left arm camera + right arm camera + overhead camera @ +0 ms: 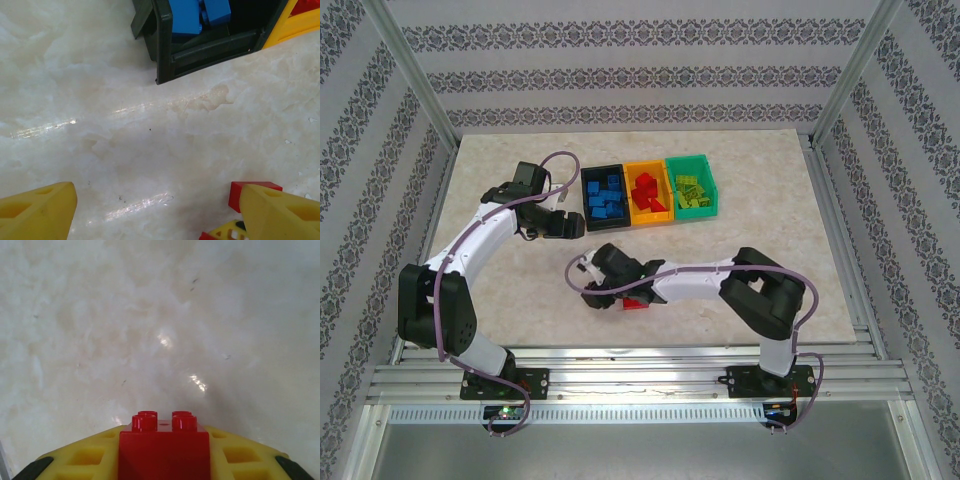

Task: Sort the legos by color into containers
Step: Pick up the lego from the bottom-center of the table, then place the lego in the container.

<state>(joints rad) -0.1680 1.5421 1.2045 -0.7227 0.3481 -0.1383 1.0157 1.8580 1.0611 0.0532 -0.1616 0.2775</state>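
red lego [163, 452] clamped in right gripper [163, 466], studs up; in top view it is at [637, 303] under right gripper [625, 297], mid-front of table [530, 310], well apart from bins; can't tell if it touches the surface; black bin [584, 200] holds blue legos [605, 197]; orange bin [650, 217] red legos [645, 190]; green bin [695, 211] lime legos [688, 186]; left gripper [160, 200] spread wide, nothing between fingers, over bare table just beside black bin's corner
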